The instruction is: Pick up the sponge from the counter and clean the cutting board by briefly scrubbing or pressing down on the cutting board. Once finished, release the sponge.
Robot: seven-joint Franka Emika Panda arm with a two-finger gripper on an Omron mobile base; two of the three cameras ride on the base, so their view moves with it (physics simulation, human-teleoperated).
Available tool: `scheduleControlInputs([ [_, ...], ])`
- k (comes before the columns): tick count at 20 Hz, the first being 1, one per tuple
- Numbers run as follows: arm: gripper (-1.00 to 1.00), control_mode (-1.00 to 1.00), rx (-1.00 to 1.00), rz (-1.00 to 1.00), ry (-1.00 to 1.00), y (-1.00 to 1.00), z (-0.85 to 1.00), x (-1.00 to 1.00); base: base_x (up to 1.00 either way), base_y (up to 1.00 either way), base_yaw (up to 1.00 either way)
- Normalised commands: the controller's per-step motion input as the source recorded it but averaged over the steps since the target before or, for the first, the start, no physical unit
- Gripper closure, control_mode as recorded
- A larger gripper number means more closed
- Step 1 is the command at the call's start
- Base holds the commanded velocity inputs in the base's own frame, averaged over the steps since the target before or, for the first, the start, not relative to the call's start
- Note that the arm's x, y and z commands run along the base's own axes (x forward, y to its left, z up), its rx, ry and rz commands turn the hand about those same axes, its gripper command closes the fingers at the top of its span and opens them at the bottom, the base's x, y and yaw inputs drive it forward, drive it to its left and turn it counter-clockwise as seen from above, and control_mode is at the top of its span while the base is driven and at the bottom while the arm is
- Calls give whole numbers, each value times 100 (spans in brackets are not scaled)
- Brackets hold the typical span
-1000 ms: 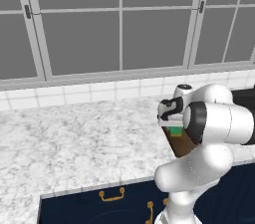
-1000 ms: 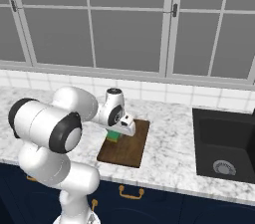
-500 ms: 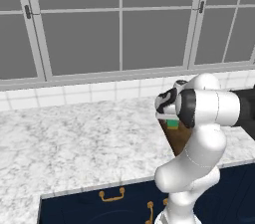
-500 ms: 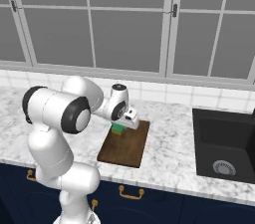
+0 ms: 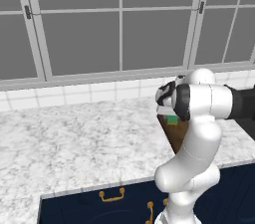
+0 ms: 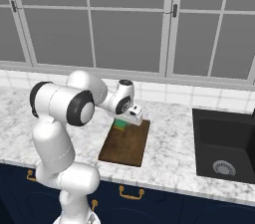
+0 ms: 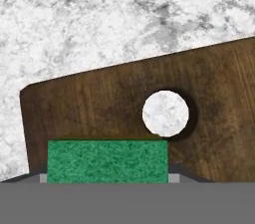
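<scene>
My gripper [image 6: 127, 120] is shut on the sponge [image 6: 119, 124], a small green block. It hangs low over the far short end of the dark brown cutting board [image 6: 124, 146]. In the hand view the green sponge [image 7: 107, 161] sits between my fingertips, over the cutting board [image 7: 99, 108] and just beside its round hole [image 7: 165, 113]. From the left base view, the sponge [image 5: 172, 120] peeks out under the hand, and the cutting board [image 5: 177, 133] is mostly hidden behind my arm. Whether the sponge touches the wood, I cannot tell.
The board lies on the marbled counter [image 5: 74, 143], which runs wide to the left. A black sink [image 6: 224, 143] is sunk into the counter right of the board. White tiled backsplash [image 6: 164, 96] and windows stand close behind. Navy cabinets with brass handles [image 6: 132, 194] sit below.
The gripper has carried the sponge a little farther toward the board's far end by the hole. The arm's elbow has swung upward.
</scene>
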Motion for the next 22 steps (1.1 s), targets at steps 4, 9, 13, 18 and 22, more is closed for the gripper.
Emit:
scheduleControlInputs([
  [4,100,-100,0,0,-24,-14,-42,-3,0,0,0],
  [9,100,-100,-4,0,-30,-5,-43,-33,0,0,0],
  [13,100,-100,-1,0,-23,0,-33,-43,0,0,0],
  [18,100,-100,0,0,6,-3,-4,-24,0,0,0],
  [22,100,-100,0,0,16,-12,-9,-38,0,0,0],
])
